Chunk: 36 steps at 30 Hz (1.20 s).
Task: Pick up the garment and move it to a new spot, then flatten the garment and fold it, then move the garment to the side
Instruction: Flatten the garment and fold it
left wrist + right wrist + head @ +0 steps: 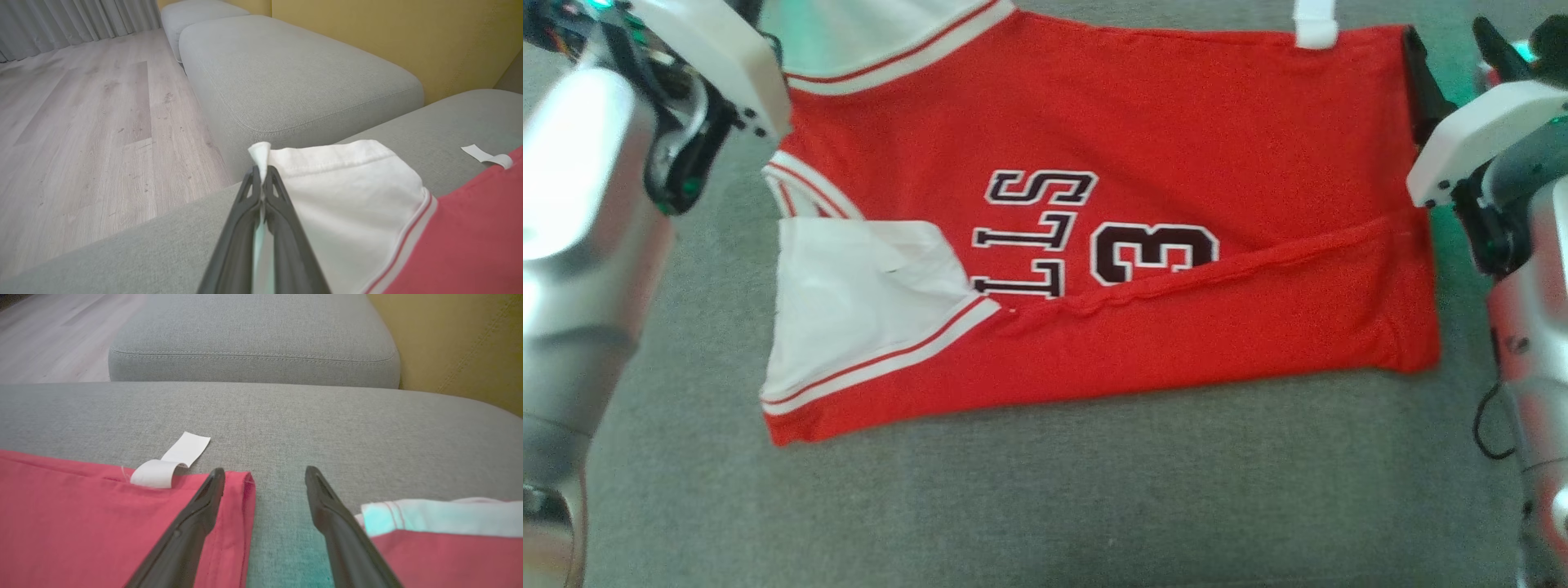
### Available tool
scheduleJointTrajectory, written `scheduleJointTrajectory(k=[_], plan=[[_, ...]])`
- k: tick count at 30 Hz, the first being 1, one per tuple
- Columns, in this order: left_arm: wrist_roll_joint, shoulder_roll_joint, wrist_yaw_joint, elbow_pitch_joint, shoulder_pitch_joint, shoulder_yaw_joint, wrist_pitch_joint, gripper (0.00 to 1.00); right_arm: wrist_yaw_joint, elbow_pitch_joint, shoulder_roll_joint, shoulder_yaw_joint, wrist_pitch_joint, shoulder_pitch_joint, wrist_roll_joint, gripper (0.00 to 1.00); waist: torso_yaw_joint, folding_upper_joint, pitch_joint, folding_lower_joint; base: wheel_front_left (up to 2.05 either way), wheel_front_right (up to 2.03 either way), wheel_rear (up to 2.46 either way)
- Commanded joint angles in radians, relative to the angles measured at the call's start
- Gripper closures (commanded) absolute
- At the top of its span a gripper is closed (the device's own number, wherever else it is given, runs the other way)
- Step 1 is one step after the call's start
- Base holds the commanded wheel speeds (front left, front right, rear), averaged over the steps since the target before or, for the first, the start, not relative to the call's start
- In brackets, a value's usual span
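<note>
The left gripper point(261, 176) is pressed together on a white corner of the jersey point(1176, 122), at its far left end in the head view. The right gripper point(266, 473) stands spread at the far right corner, one finger over the red hem and the other over the bare sofa cushion point(1045, 506), gripping nothing.

The jersey lies on the cushion. Its near edge is folded up over part of the black-and-white lettering and a numeral 3. It is red with white panels and striped trim, and a white tag point(171, 459) sticks out from its far edge. The red-and-white cloth point(429, 522) beside the right finger may be the same jersey; I cannot tell.
</note>
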Motion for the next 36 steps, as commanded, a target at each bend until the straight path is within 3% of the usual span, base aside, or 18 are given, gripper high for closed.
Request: scheduleJointTrajectory(k=[1, 13, 14, 15, 25, 36], plan=[[-0.006, 0.039, 0.010, -0.038, -0.026, 0.028, 0.003, 1.00, -0.001, -0.014, -0.011, 0.017, 0.007, -0.026, 0.007, 0.00, 0.023, 0.0000, 0.003, 0.0001, 0.00, 0.00, 0.00], [-0.011, 0.044, 0.036, -0.149, 0.015, -0.002, 0.056, 1.00, -0.001, 0.192, -0.083, 0.160, 0.062, -0.125, 0.061, 0.00, 0.057, 0.0000, 0.025, 0.0001, 0.00, 0.00, 0.00], [-0.011, 0.046, 0.038, -0.150, 0.015, -0.002, 0.059, 1.00, -0.001, 0.204, -0.085, 0.176, 0.069, -0.131, 0.073, 0.25, 0.057, 0.0000, 0.027, 0.0001, 0.00, 0.00, 0.00], [-0.010, 0.049, 0.041, -0.150, 0.015, -0.002, 0.061, 1.00, -0.001, 0.212, -0.086, 0.193, 0.073, -0.138, 0.085, 1.00, 0.057, 0.0000, 0.028, 0.0001, 0.00, 0.00, 0.00], [0.017, 0.084, 0.087, -0.073, -0.032, 0.030, 0.012, 1.00, -0.001, 0.222, -0.085, 0.244, -0.008, -0.252, 0.199, 1.00, 0.028, 0.0000, 0.040, 0.0001, 0.00, 0.00, 0.00], [0.060, 0.031, 0.115, 0.119, -0.206, 0.070, -0.170, 1.00, -0.001, 0.276, -0.046, 0.217, -0.147, -0.444, 0.270, 1.00, -0.001, 0.0000, 0.071, 0.0001, 0.00, 0.00, 0.00]])
